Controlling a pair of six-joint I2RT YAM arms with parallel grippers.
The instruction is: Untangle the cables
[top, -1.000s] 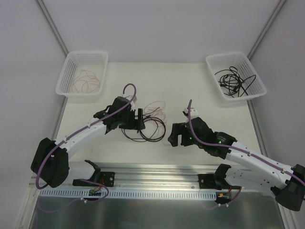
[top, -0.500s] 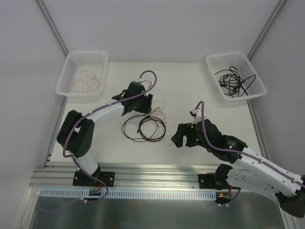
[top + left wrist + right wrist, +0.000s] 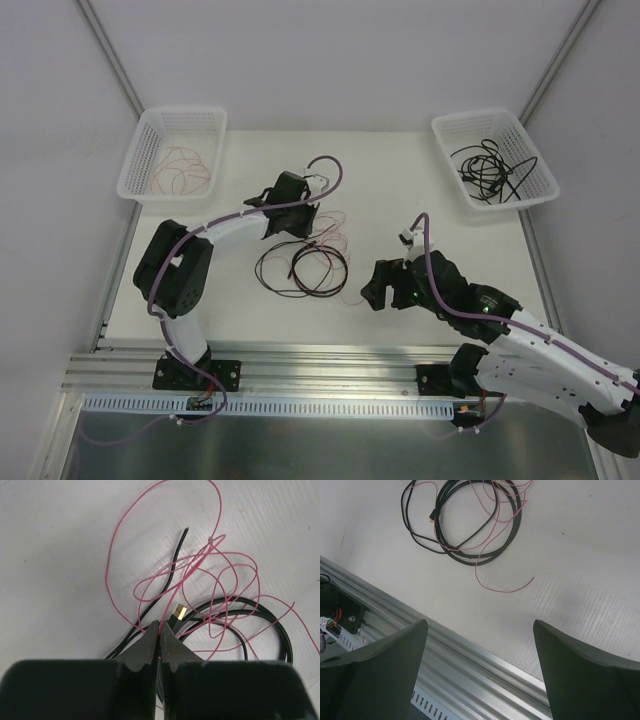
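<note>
The cables [image 3: 300,268] lie mid-table: a black cord coiled in loops with a thin pink wire tangled through it. My left gripper [image 3: 303,222] sits at the bundle's far edge. In the left wrist view it [image 3: 160,627] is shut, with a strand of the pink wire [image 3: 200,562] pinched between its tips, right beside the black cord's gold plug [image 3: 179,612]. My right gripper [image 3: 372,290] hovers open just right of the bundle, nothing between its fingers. The right wrist view shows it [image 3: 480,625] above the table's front edge, the black coil [image 3: 470,560] farther off.
A white basket [image 3: 150,185] at the back left holds pink wires. Another basket [image 3: 545,185] at the back right holds black cords. A metal rail [image 3: 445,655] runs along the table's near edge under my right gripper.
My left arm swung from the bundle's left side to its far edge, and its gripper closed on the pink wire. My right gripper moved slightly to the right, then stayed still and open.
</note>
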